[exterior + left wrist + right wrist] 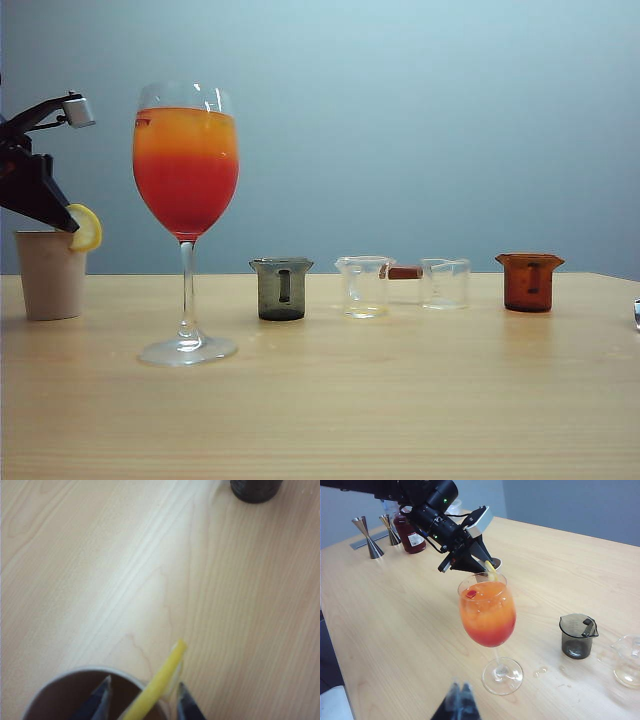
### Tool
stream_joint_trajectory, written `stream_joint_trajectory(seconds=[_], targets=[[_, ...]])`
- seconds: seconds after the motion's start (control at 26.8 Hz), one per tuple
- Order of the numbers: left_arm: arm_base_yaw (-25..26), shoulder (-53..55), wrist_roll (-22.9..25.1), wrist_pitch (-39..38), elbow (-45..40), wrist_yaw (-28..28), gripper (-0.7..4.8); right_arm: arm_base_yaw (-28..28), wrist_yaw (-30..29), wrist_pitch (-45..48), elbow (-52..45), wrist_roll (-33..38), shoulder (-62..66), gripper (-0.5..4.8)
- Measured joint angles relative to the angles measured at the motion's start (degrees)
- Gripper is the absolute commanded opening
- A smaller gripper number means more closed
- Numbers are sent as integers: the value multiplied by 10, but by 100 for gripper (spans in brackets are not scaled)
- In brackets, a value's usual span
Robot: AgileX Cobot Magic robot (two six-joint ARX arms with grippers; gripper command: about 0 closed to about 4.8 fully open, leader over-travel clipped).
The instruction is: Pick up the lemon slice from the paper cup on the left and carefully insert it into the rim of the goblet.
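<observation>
The beige paper cup [50, 275] stands at the far left, and the yellow lemon slice [86, 228] leans out over its rim. My left gripper [70, 222] hangs over the cup. In the left wrist view the left gripper [143, 702] is open and straddles the edge-on lemon slice [161, 680], with a gap on each side. One finger [102, 700] is inside the paper cup [55, 685]; the other is outside it. The goblet [186, 170] with its orange-over-red drink stands right of the cup. My right gripper [460, 695] is shut, away from the goblet [487, 612].
Right of the goblet stands a row: a dark grey measuring cup [281, 288], two clear beakers [364, 285] [445, 282] and an amber cup [529, 281]. Two metal jiggers [362, 535] and a red bottle [410, 536] stand behind the left arm.
</observation>
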Motion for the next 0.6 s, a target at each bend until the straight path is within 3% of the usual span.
stream_joint_trajectory(seconds=[0.19,0.34,0.48,0.6], targets=[[0,0,0,5,0,0,106,-6,0,0,0,0,0,-2],[0,0,0,11,0,0,104,-7,0,0,0,0,0,-2],[0,0,0,13,0,0,14,-7,0,0,0,0,0,-2],[0,0,-1,17,0,0,-5,-7,0,0,0,0,0,-2]])
